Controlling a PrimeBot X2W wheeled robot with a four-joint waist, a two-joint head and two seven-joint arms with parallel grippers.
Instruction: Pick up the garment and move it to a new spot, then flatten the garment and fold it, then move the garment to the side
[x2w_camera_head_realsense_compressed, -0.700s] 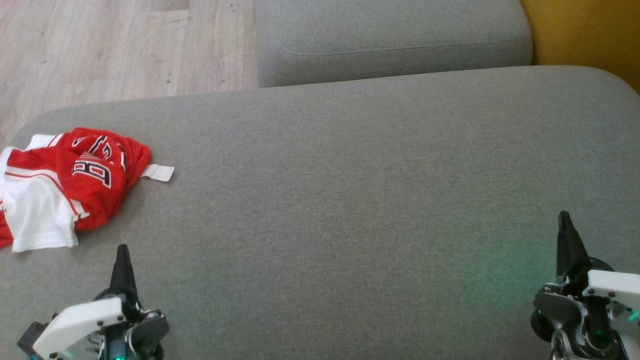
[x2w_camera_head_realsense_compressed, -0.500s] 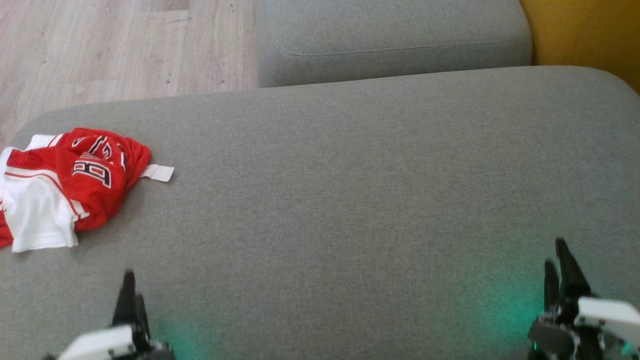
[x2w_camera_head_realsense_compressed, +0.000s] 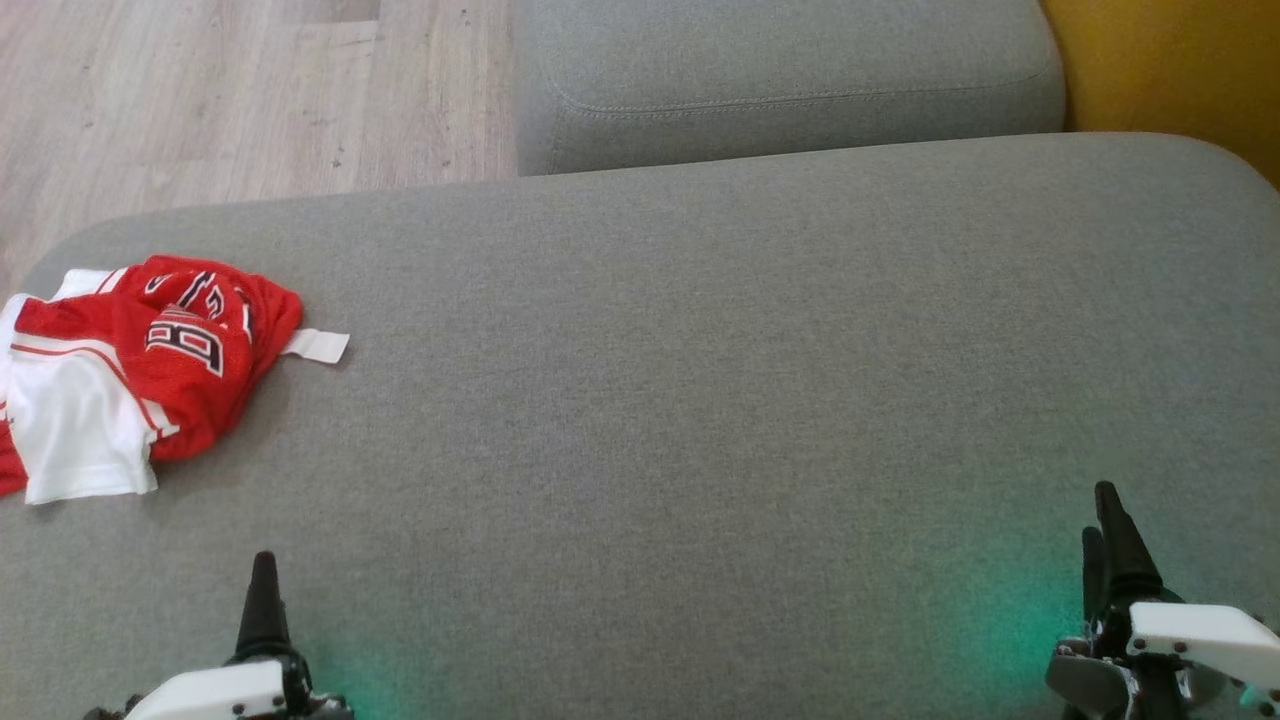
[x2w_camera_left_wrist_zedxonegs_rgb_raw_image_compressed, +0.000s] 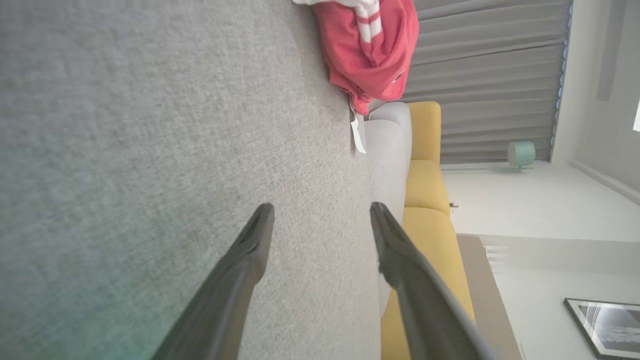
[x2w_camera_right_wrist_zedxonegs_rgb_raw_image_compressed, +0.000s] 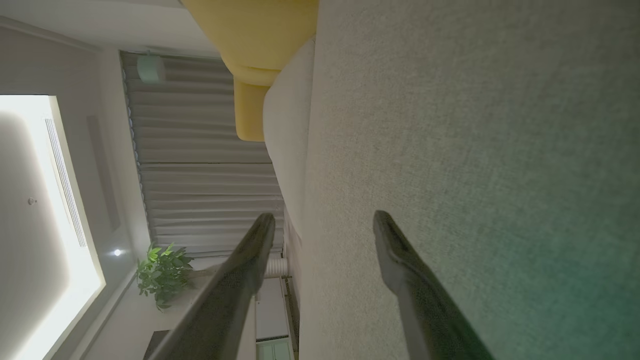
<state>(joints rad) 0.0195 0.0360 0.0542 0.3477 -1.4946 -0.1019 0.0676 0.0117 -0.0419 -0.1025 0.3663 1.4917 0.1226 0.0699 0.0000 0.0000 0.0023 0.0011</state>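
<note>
We have the garment (x2w_camera_head_realsense_compressed: 150, 370) bunched up at the left edge of the grey sofa seat (x2w_camera_head_realsense_compressed: 700, 400), red mesh over white, with its white tag (x2w_camera_head_realsense_compressed: 320, 346) sticking out to the right. Part of it runs past the left side of the head view, so we cannot tell how much hangs over the edge.

The left jaws sit at the near left and the right jaws at the near right. Both are spread wide with nothing between them, and both are well apart from the cloth.

The edge worries us most: a sideways nudge from the left fingers (x2w_camera_left_wrist_zedxonegs_rgb_raw_image_compressed: 250, 250) could push the heap off onto the wooden floor (x2w_camera_head_realsense_compressed: 200, 100). A shallow pinch may catch only one layer, so the garment would come up twisted. Too deep a pinch may catch the upholstery as well. The right jaws face a long reach across.
</note>
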